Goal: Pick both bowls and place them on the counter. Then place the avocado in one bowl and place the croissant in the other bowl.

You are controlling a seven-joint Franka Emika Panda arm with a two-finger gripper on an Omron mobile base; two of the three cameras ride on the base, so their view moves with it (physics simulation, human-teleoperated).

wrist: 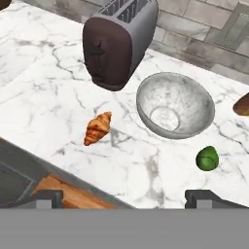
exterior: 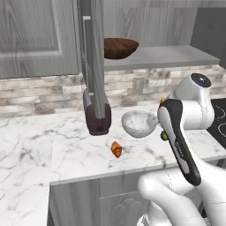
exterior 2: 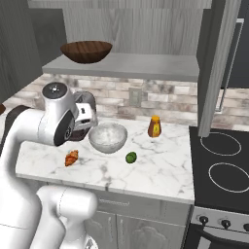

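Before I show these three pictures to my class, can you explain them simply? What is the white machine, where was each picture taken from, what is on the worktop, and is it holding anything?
The white machine is a robot arm in a computer-drawn kitchen. Two pictures come from cameras behind it, to its left and right. The third comes from a camera on its hand; the two dark stubs at the bottom are the gripper fingertips, apart, holding nothing.

On the marble counter stand a toaster and a pale stone bowl, which is empty. Lying loose in front are a croissant and a green avocado. An orange bottle stands by the wall. A brown wooden bowl sits on the grey shelf above.
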